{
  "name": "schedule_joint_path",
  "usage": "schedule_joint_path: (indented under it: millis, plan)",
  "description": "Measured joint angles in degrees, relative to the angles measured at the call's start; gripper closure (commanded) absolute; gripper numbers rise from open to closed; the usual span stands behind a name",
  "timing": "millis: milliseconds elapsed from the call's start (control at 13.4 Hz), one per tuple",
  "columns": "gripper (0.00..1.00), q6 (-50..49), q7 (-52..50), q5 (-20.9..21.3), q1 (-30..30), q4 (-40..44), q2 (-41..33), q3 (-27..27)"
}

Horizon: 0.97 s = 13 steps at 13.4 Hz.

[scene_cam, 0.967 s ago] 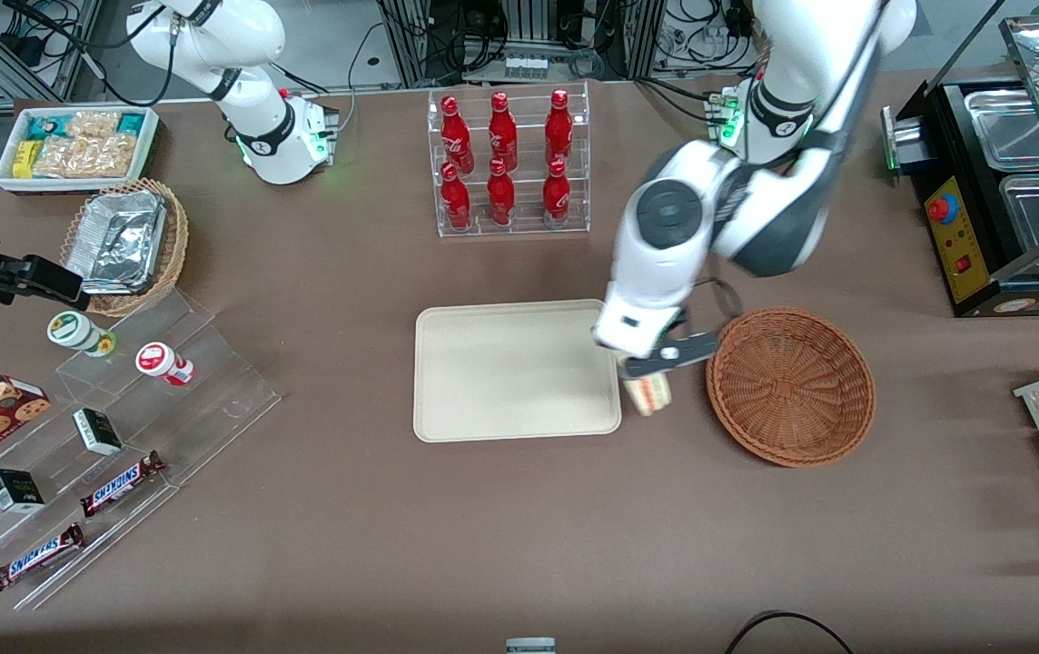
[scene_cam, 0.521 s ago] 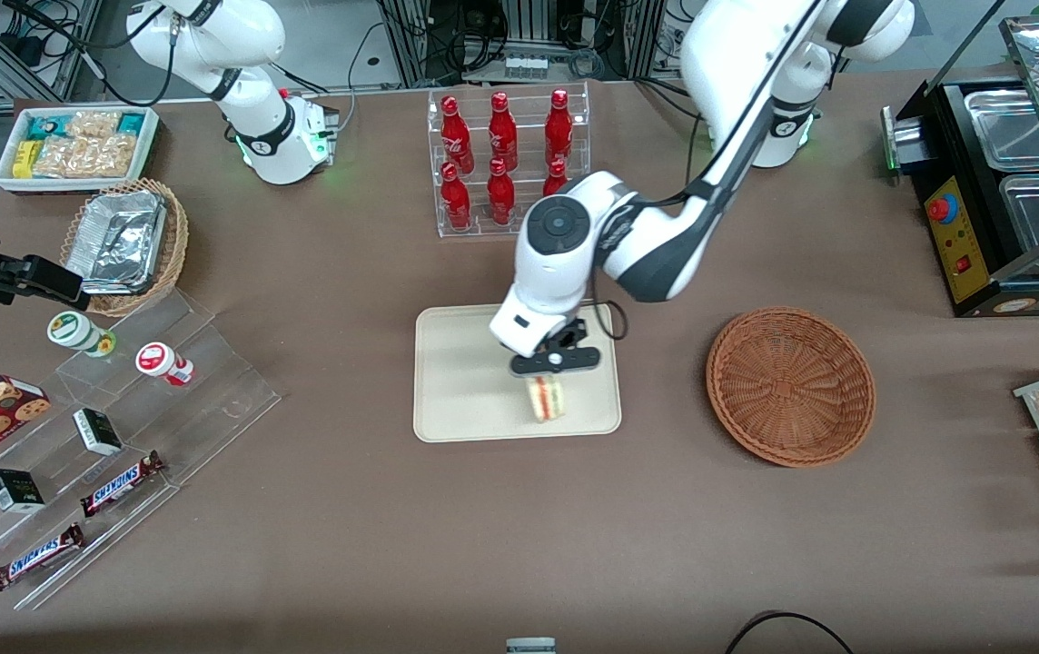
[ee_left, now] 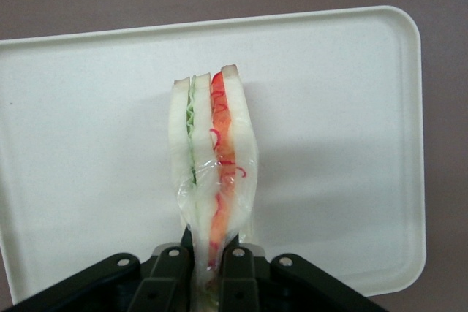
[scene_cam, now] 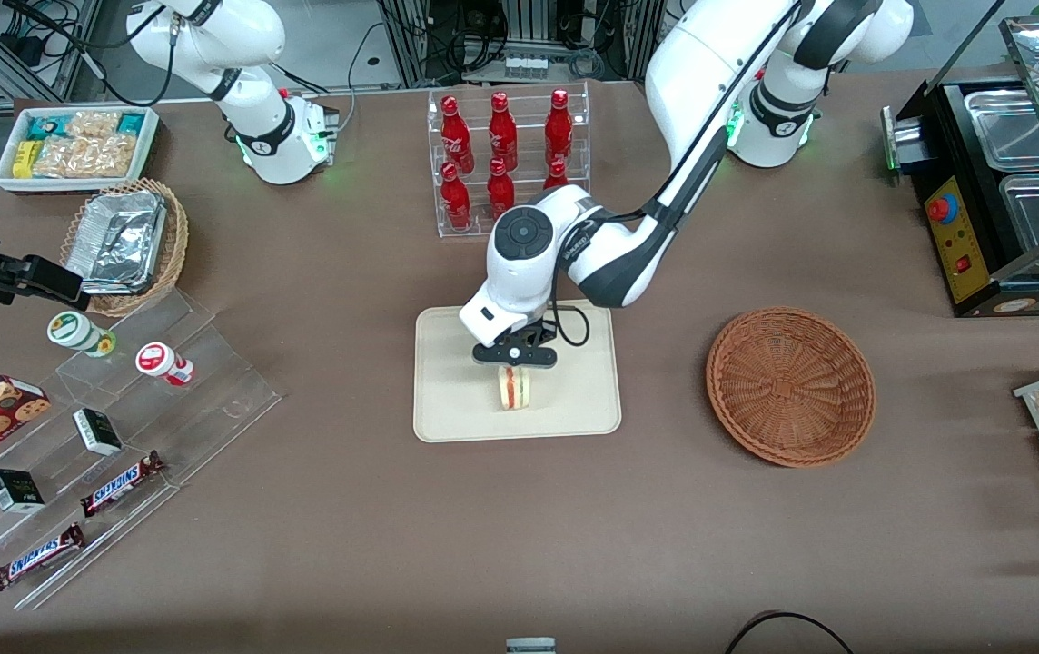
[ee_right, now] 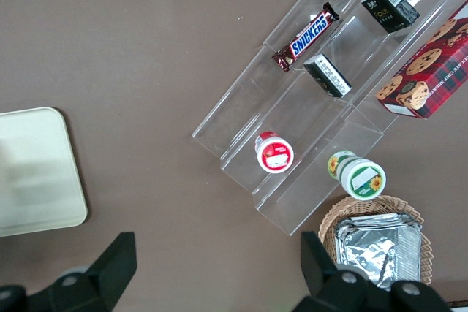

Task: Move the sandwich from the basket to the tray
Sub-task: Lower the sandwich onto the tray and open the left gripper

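My left gripper [scene_cam: 514, 361] hangs over the middle of the cream-beige tray [scene_cam: 456, 400], shut on the sandwich [scene_cam: 514, 389]. The sandwich is a clear-wrapped pale wedge with red and green filling; it hangs from the fingers with its cut edge facing the front camera, at or just above the tray surface. In the left wrist view the sandwich [ee_left: 212, 158] is pinched between the black fingers [ee_left: 170, 275] over the tray [ee_left: 344, 107]. The reddish-brown wicker basket [scene_cam: 790, 386] stands beside the tray, toward the working arm's end, with nothing in it.
A clear rack of red bottles [scene_cam: 507, 159] stands farther from the front camera than the tray. Toward the parked arm's end are clear tiered shelves with snack bars and cups [scene_cam: 120, 427], a tan basket of foil containers [scene_cam: 124, 243] and a white box of snack packets [scene_cam: 76, 145]. A black appliance [scene_cam: 1001, 191] stands at the working arm's end.
My gripper carried the sandwich from beside the basket over the tray's edge to the tray's middle and lowered it. The basket has not moved.
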Motion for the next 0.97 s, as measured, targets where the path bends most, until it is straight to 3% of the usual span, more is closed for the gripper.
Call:
schedule_joint_path:
  millis: [372,446,595,669,744,818,967]
  plan:
    - [1.00,0.0,0.8,0.0,-1.0,0.0,1.7,-0.1]
    - [0.95,0.1,0.8,0.0,-1.0,0.0,1.8,-0.1]
    - [0.57,0.1,0.8,0.0,-1.0,0.0,2.0,0.0]
    - [0.28,0.1,0.8,0.0,-1.0,0.0,2.0,0.0]
    - [0.06,0.1,0.8,0.0,-1.0,0.0,2.0,0.0]
    - [0.01,0.1,0.8,0.0,-1.0,0.0,2.0,0.0]
    - [0.00,0.1,0.7,0.0,-1.0,0.3,2.0,0.0]
